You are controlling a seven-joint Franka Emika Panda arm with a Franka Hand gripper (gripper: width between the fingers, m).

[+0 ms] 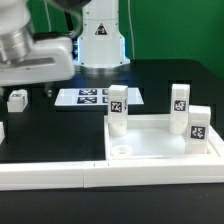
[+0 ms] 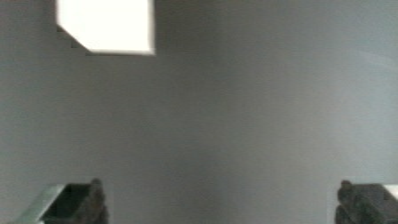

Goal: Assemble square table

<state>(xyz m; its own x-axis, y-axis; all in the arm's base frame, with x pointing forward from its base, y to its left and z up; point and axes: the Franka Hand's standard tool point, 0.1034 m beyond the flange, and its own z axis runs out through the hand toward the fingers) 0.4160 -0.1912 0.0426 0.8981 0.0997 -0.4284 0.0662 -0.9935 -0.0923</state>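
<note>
The square table top point(image 1: 160, 152) lies in the exterior view's lower right, a white tray with a raised rim. Three tagged white legs stand upright at its corners: one at the far left corner point(image 1: 117, 107), one at the far right point(image 1: 180, 100), one at the near right point(image 1: 198, 123). The near left socket point(image 1: 122, 148) is empty. A fourth leg point(image 1: 17, 98) lies loose on the black table at the left. My gripper point(image 2: 222, 205) is open and empty, with its fingertips point(image 2: 75, 203) wide apart over bare grey surface. A white piece point(image 2: 107, 25) shows ahead of it; I cannot tell which part it is.
The marker board point(image 1: 90, 96) lies flat behind the table top, in front of the robot base point(image 1: 100, 40). The long white border rail point(image 1: 50, 172) runs along the front edge. My arm point(image 1: 30, 55) hangs blurred at the upper left. A small white piece point(image 1: 2, 130) sits at the left edge.
</note>
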